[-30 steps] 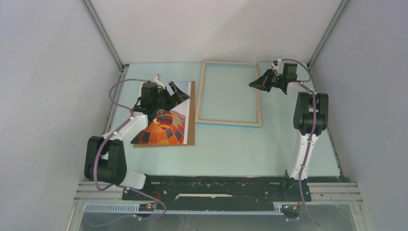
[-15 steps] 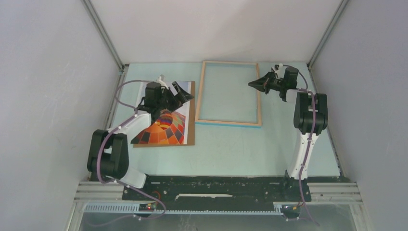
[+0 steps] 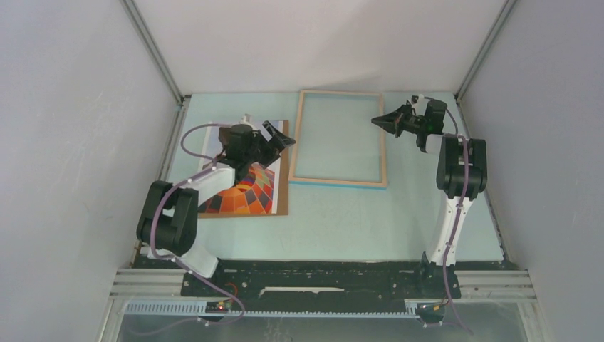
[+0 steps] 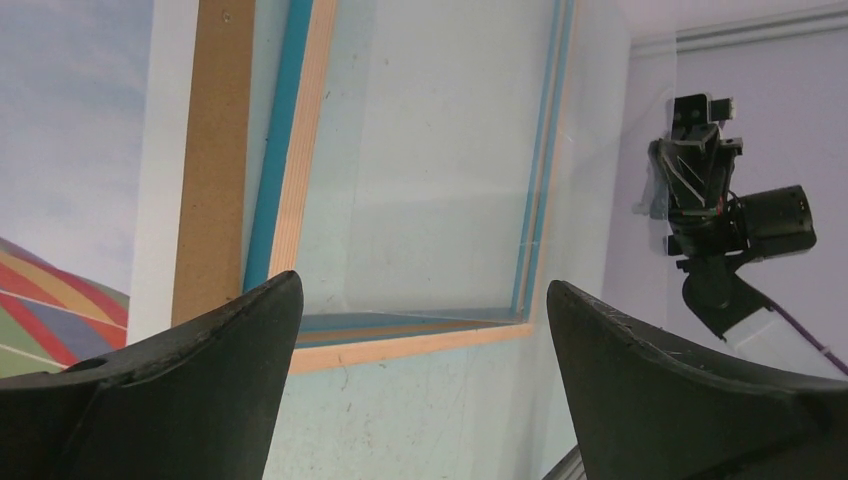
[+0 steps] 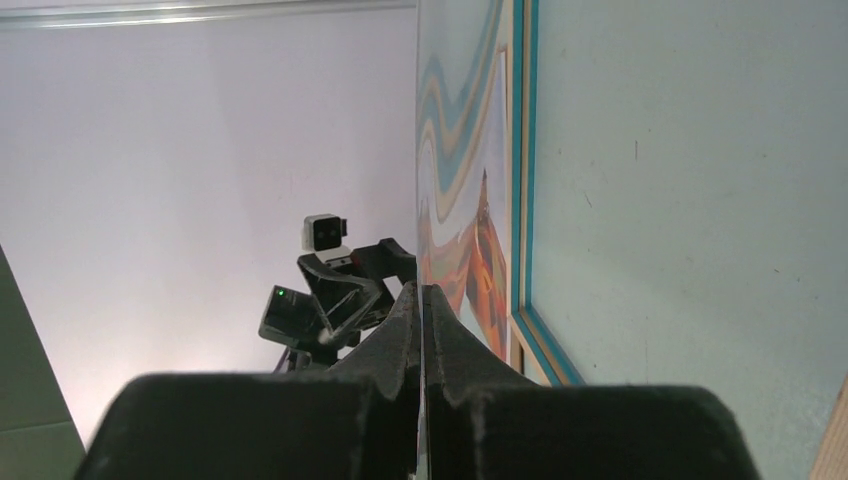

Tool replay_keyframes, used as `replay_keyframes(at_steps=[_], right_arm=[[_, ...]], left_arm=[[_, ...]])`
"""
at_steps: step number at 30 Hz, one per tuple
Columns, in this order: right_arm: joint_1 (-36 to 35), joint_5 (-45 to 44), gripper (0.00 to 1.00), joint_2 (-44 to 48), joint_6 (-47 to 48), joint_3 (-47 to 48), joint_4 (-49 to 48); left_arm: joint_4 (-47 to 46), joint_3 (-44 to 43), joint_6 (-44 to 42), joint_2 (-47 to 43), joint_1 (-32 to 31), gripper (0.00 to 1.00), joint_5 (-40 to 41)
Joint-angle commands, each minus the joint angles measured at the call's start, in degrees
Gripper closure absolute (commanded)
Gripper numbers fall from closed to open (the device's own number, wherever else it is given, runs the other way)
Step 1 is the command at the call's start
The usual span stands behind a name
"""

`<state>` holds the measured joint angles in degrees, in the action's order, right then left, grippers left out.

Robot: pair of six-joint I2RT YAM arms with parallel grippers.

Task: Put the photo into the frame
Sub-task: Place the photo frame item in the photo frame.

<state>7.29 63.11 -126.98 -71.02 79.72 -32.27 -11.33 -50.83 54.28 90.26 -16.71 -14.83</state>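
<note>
The photo (image 3: 242,191), an orange-red balloon print, lies face up on the brown backing board (image 3: 283,194) at the left; its sky shows in the left wrist view (image 4: 60,150). The frame (image 3: 340,182) lies flat in the middle, light wood up with turquoise edges (image 4: 300,150). My left gripper (image 3: 281,137) is open and empty, above the board's right edge, facing the frame (image 4: 422,282). My right gripper (image 3: 375,120) is at the frame's right rail, shut on the edge of a thin clear pane (image 5: 460,200), which reflects the balloon; the jaws meet (image 5: 421,288).
The pale blue table (image 3: 342,221) is closed in by grey walls on the left, back and right. The right arm's wrist (image 4: 715,200) shows beyond the frame in the left wrist view. The arm bases sit on a black rail (image 3: 313,274) at the near edge.
My left gripper has swung right, from over the photo's upper part to the board's right edge beside the frame. My right gripper has shifted slightly at the frame's right rail.
</note>
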Motion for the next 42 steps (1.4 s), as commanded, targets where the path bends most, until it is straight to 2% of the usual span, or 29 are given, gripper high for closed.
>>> replay_keyframes(at_steps=[1, 5, 20, 27, 32, 36, 42], right_arm=[[-0.2, 1.2, 1.00, 0.2, -1.0, -0.5, -3.1], [-0.3, 1.6, 1.00, -1.1, -2.4, -1.7, -6.0], [-0.7, 1.8, 1.00, -2.4, -5.3, -3.2, -10.9], [-0.6, 2.1, 1.00, -2.4, -5.8, -3.3, -11.6], [-0.6, 2.3, 1.00, -2.5, -5.7, -3.3, -11.8], [-0.7, 2.5, 1.00, -2.4, -5.8, -3.3, -12.0], [-0.7, 2.7, 1.00, -2.2, -6.6, -3.5, -13.0]], left_arm=[[-4.7, -0.8, 4.3, 3.8, -1.0, 0.00, 0.6], [-9.5, 0.5, 6.8, 5.9, -1.2, 0.00, 0.7], [-13.1, 0.3, 8.6, 12.4, -2.8, 0.00, 2.1], [-15.2, -1.4, 10.7, 16.0, -3.3, 0.00, -2.3], [-17.9, 0.7, 9.7, 13.3, -3.4, 0.01, -1.5], [-14.0, 1.3, 6.2, 8.7, -3.4, 0.01, 2.3], [-13.4, -1.1, 7.5, 10.3, -3.6, 0.01, -2.1]])
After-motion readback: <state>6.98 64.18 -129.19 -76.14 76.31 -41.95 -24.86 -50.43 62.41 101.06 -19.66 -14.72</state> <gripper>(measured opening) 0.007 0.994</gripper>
